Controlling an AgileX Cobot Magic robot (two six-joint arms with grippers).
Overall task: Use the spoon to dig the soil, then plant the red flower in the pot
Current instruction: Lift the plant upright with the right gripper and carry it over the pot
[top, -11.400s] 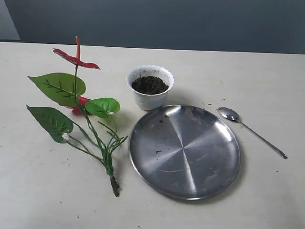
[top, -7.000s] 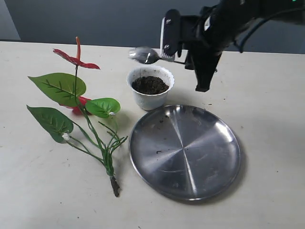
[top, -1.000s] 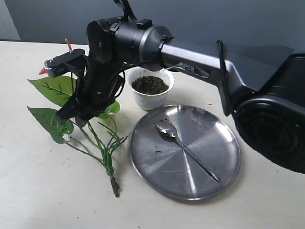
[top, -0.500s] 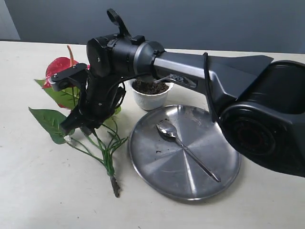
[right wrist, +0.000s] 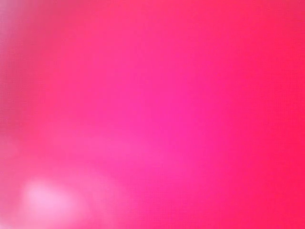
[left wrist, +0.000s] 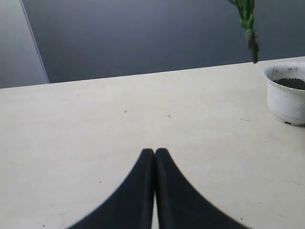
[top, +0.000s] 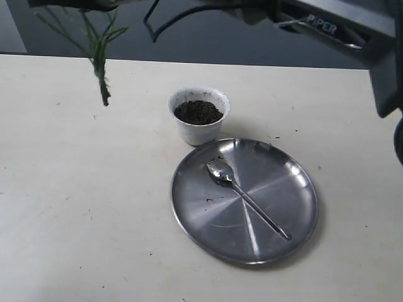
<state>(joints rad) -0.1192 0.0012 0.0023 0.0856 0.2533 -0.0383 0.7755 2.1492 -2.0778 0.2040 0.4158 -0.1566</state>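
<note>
The red flower hangs in the air at the back left; only its green stems and dark stub show, held up by my right gripper at the picture's top edge. A red bloom fills the right wrist view and hides the jaws. The stem also dangles near the pot. The white pot holds dark soil. The spoon lies on the steel plate. My left gripper is shut and empty, well above bare table.
The right arm reaches across the top of the exterior view from the right. The steel plate sits just in front of the pot, with a few soil crumbs on its far rim. A dark wall runs behind the table's far edge.
The right arm has lifted the flower off the table and up toward the top edge; the leaves and blooms have left the exterior view. The spoon, plate and pot have not moved.
</note>
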